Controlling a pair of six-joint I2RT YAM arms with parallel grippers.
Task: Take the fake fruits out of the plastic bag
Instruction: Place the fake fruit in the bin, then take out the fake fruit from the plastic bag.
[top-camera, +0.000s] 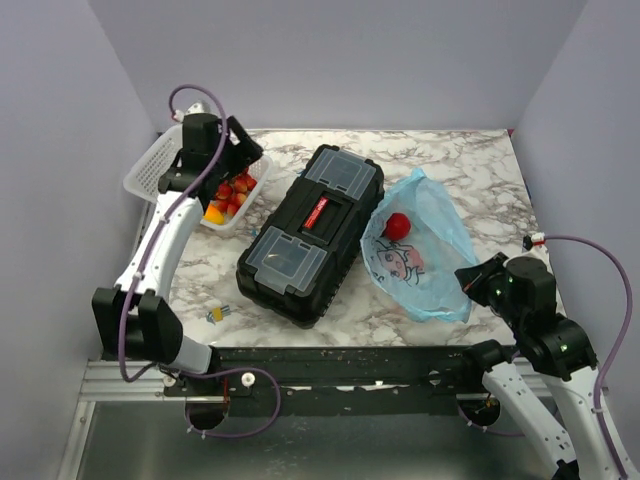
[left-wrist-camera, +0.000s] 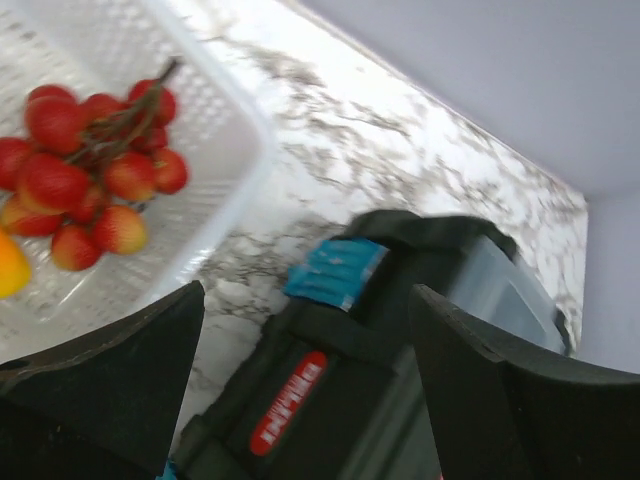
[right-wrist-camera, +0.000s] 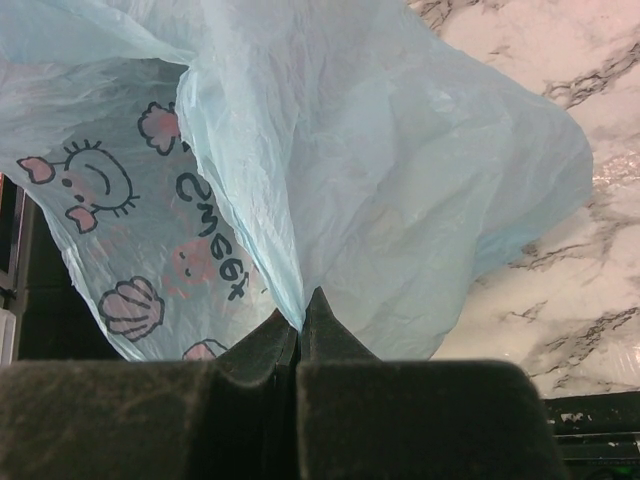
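Observation:
The light-blue plastic bag (top-camera: 425, 250) lies right of the black toolbox, with a red round fruit (top-camera: 397, 225) inside its open mouth. My right gripper (top-camera: 470, 280) is shut on a fold of the bag (right-wrist-camera: 380, 180) at its near right edge. The red grapes (top-camera: 235, 190) and the orange-yellow fruit (top-camera: 214, 213) lie in the white mesh basket (top-camera: 160, 165). The left wrist view shows the grapes (left-wrist-camera: 85, 160) and a bit of the orange-yellow fruit (left-wrist-camera: 8, 265) in the basket (left-wrist-camera: 235, 120). My left gripper (top-camera: 238, 150) is open and empty above the basket's right side.
A black toolbox (top-camera: 310, 232) with a red label lies across the middle of the marble table (top-camera: 450, 160); it also fills the lower left wrist view (left-wrist-camera: 400, 330). A tiny yellow-blue item (top-camera: 217, 314) lies near the front left edge. Purple walls enclose the table.

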